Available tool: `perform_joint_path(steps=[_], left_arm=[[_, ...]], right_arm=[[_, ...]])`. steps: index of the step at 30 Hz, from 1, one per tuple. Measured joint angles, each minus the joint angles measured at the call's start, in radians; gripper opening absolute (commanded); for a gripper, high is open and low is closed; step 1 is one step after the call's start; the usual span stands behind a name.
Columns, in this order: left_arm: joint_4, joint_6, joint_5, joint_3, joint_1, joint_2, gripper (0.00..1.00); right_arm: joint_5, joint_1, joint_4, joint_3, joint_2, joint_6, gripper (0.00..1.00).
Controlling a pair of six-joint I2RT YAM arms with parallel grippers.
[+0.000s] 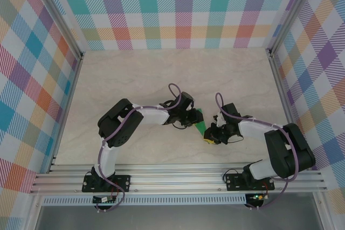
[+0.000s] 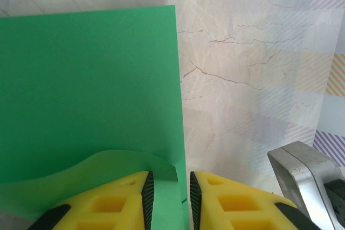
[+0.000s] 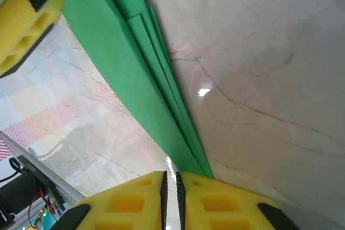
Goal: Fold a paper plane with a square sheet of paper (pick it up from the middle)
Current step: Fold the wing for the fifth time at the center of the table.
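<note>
The folded green paper (image 2: 86, 95) lies beneath the parted fingers of the left gripper (image 2: 168, 197); the right gripper (image 3: 171, 197), nearly pressed together, nips its layered corner.

Robotics lab test cell: a marble-patterned table (image 1: 161, 74) enclosed by plaid-printed walls (image 1: 178, 9) on an aluminium frame (image 1: 178, 179), two arms bolted along that frame.

walls (image 1: 183, 9): pastel plaid | table (image 1: 161, 74): pale marble | frame (image 1: 178, 179): aluminium rails
</note>
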Motion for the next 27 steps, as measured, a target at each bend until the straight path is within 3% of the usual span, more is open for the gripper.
perform_joint_path(steps=[13, 27], left_arm=[[-0.074, 0.132, -0.029, 0.047, 0.009, 0.003, 0.32], [-0.101, 0.288, -0.019, 0.085, 0.145, 0.02, 0.39]], right_arm=[[-0.016, -0.008, 0.003, 0.0, 0.02, 0.014, 0.13], [-0.019, -0.008, 0.003, 0.001, 0.023, 0.014, 0.13]])
